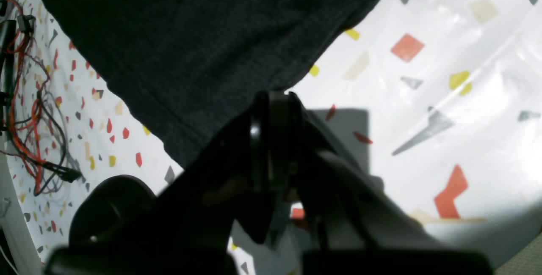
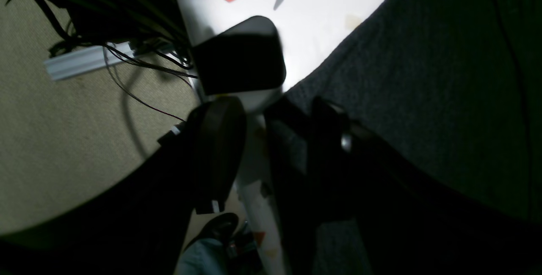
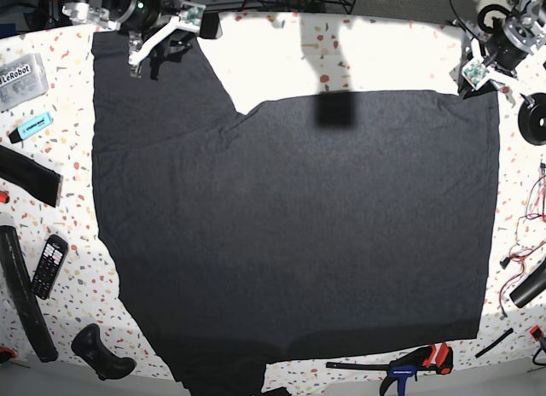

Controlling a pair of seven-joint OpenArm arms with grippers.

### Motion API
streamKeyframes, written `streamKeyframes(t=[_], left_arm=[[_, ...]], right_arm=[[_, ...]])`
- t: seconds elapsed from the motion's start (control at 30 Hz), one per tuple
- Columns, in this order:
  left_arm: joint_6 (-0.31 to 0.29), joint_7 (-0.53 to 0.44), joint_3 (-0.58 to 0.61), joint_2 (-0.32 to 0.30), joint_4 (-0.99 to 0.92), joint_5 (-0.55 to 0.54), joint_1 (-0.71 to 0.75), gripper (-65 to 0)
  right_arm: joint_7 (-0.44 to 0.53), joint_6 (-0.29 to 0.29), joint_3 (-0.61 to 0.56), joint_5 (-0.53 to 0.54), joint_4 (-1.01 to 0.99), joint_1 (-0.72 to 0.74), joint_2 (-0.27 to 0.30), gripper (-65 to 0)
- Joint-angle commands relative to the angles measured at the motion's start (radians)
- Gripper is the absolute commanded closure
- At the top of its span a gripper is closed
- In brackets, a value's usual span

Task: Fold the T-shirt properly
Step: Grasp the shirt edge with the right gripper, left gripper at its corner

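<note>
The dark charcoal T-shirt (image 3: 299, 234) lies spread flat, plain side up, over most of the speckled white table (image 3: 384, 55). My left gripper (image 3: 479, 78) is at its far right corner. In the left wrist view its fingers (image 1: 275, 97) are pressed together above the shirt's edge (image 1: 190, 46), holding nothing. My right gripper (image 3: 141, 59) is at the shirt's far left corner. In the right wrist view it (image 2: 271, 135) is open, with the shirt's edge (image 2: 402, 76) lying between its fingers, over the table's edge.
A remote (image 3: 47, 264), a blue marker (image 3: 32, 125), a clear box (image 3: 19, 72) and black straps (image 3: 26, 174) lie left of the shirt. A clamp (image 3: 418, 362) lies at the front. A black tape roll (image 3: 533, 119) and loose wires (image 3: 520, 238) are on the right.
</note>
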Motion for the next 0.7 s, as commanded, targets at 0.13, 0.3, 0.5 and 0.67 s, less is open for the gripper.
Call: streamKeyframes(t=[0.13,0.3,0.5,0.67], left_arm=[[-0.005,-0.008,-0.006,-0.014,0.007,-0.006,0.005,0.0],[-0.005,-0.007,-0.006,-0.014,0.007,-0.006,0.005,0.0],[-0.005,-0.007,-0.006,-0.014,0.007,-0.006,0.005,0.0],[-0.005,-0.007,-0.006,-0.014,0.007,-0.006,0.005,0.0]], right_arm=[[-0.016,0.000,0.002,0.009,0.064,-0.001,0.006,-29.9],[-0.018,0.012,0.002,0.014,0.109,-0.001,0.006,-29.9],[-0.081,0.012,0.002,0.061,0.113,-0.001,0.006,-29.9],[-0.136,0.012,0.002,0.061,0.112,-0.001,0.006,-29.9]])
